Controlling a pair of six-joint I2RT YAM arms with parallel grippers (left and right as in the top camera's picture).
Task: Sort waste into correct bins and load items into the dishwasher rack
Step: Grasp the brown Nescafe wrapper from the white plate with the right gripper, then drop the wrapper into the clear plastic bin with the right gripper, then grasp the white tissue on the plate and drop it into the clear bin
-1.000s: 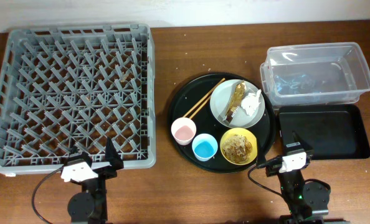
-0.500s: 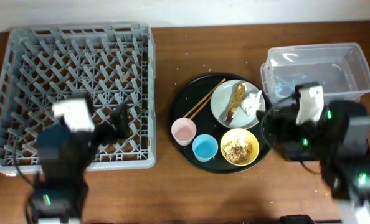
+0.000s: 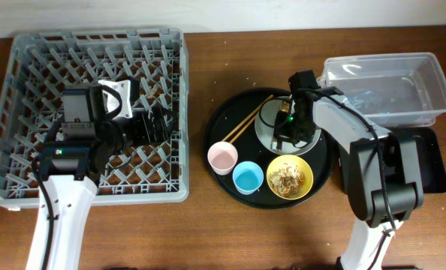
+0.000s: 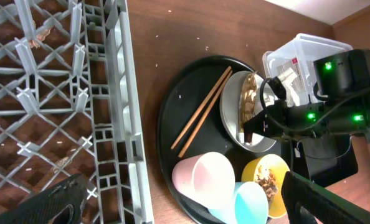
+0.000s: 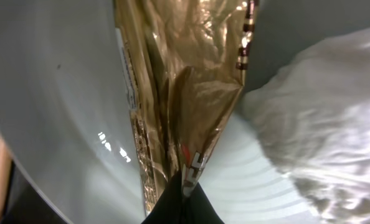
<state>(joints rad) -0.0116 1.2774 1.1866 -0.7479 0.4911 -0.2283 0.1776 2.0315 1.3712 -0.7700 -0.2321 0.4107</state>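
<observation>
Grey lattice rack (image 3: 95, 34) by the brown wood counter's (image 3: 208, 60) left edge. On the black round tray (image 3: 217, 124): pale grey plate (image 5: 48, 93), shiny golden-brown scrap (image 5: 185, 74) with red print, white tissue (image 5: 322, 124), pink cup (image 3: 222, 157), blue cup (image 3: 247, 178), yellow bowl (image 3: 270, 180).

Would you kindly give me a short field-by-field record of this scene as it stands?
left gripper: open, above the dishwasher rack
right gripper: shut on the golden scrap, over the grey plate
tissue: on the plate beside the scrap
noodles: in the yellow bowl
cups: pink cup and blue cup on the round black tray
chopsticks: on that tray, left of the plate
bins: clear tub and black rectangular tray, at right
</observation>
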